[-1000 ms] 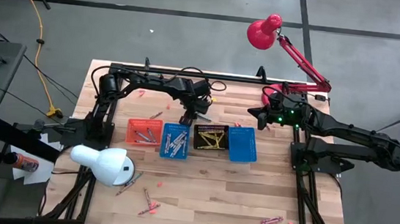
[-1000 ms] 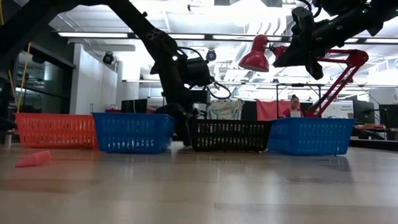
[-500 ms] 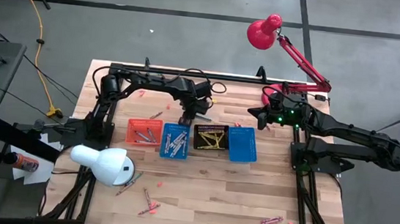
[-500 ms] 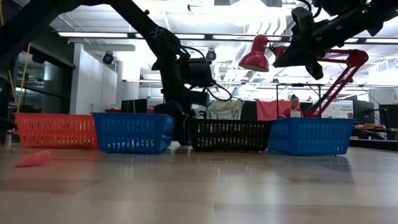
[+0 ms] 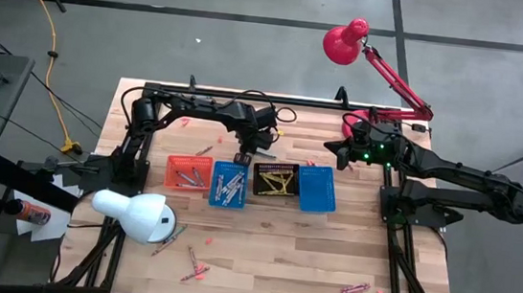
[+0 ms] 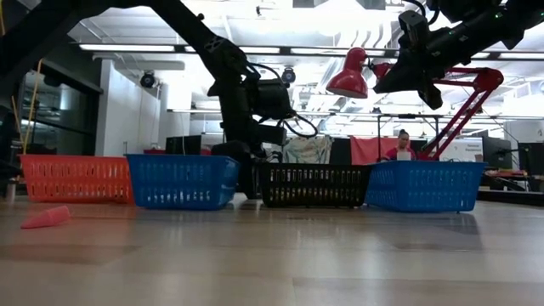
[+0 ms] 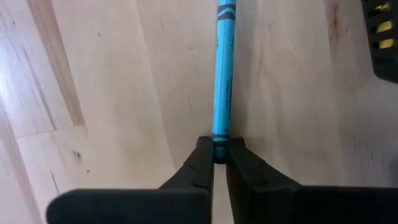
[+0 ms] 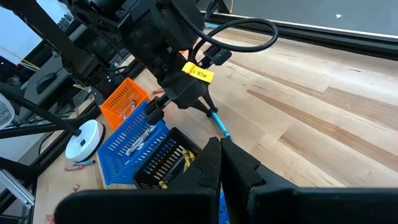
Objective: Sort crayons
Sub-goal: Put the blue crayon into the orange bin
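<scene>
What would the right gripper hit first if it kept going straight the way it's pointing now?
Probably the left gripper shut on the blue crayon; they lie straight ahead of the right gripper, though depth is unclear.

This is a robotics lab or workshop. A pale wooden worktop point(image 5: 272, 239) stands on a bare grey concrete floor point(image 5: 206, 26) marked with dark lines, with two dark robot arms bolted to black metal framing at its sides, a red desk lamp point(image 5: 347, 41) clamped at the back edge and a yellow cable point(image 5: 47, 20) trailing across the floor. Beyond the worktop, the low view shows long ceiling strip lights point(image 6: 140, 48), a ceiling-mounted camera point(image 6: 149, 80), more benches with equipment, and a person seated far off point(image 6: 400, 144).
</scene>
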Controlling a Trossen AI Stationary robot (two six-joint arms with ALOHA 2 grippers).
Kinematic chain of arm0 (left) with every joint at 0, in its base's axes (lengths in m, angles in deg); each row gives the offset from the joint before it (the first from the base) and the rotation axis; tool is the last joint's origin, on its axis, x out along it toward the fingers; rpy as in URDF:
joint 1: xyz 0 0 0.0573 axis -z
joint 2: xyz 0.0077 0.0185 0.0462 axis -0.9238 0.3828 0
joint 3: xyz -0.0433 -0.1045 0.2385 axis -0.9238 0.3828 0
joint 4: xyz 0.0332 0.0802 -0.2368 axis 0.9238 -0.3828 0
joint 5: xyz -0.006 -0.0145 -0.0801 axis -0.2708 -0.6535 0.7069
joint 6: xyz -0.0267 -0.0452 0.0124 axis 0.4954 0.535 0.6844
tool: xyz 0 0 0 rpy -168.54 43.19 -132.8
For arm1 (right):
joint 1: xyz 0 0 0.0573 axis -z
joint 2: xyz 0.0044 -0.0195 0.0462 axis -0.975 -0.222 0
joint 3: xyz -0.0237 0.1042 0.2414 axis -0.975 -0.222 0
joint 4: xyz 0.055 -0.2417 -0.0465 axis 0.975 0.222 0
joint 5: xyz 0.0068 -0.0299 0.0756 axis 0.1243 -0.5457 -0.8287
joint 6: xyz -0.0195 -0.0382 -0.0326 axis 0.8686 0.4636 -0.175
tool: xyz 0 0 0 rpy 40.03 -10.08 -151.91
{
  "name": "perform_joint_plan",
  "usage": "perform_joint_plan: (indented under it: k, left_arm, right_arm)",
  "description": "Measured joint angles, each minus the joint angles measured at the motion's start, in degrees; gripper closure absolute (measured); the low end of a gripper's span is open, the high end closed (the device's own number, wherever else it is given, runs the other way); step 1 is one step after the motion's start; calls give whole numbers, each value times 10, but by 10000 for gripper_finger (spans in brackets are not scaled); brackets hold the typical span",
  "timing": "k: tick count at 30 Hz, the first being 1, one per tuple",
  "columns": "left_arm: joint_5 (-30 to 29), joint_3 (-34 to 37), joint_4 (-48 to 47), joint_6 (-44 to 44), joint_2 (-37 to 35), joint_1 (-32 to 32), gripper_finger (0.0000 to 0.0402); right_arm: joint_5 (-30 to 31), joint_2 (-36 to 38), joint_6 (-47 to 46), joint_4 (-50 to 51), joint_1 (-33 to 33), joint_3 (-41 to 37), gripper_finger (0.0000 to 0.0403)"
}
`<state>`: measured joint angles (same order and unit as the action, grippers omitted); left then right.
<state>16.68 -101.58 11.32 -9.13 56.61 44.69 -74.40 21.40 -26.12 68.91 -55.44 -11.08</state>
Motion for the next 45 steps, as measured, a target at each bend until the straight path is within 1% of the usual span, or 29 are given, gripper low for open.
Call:
perform_joint_plan:
  k: [10,14,17,19,25,28,33,35,39,41,45]
  left_arm:
    - [2,-1,-3,6,-1,0,400]
    - [5,-17,-15,14,-2,-4,401]
    - [0,-33,-39,20,-5,-14,401]
    - [0,-39,-35,25,-12,-24,401]
    - [12,-41,-63,52,-44,-56,401]
    - [41,-41,-74,91,-74,-75,401]
    - [145,-28,-61,162,-137,-95,401]
    - [165,-6,-36,184,-177,-95,401]
    - [170,69,50,243,-267,-80,401]
    - [174,121,112,284,-321,-69,401]
    - [173,248,274,376,-430,-35,401]
  right_arm:
    - [7,0,-1,0,0,0,402]
    - [7,0,0,0,0,0,402]
    - [7,0,0,1,0,0,402]
    - [7,0,0,2,0,0,402]
    - [8,0,5,4,0,0,402]
    - [11,0,9,5,0,0,402]
    - [11,0,9,5,0,0,402]
    - [11,0,9,5,0,0,402]
    - [11,0,11,5,0,0,402]
    - [11,0,13,5,0,0,402]
    - [10,0,14,0,0,0,402]
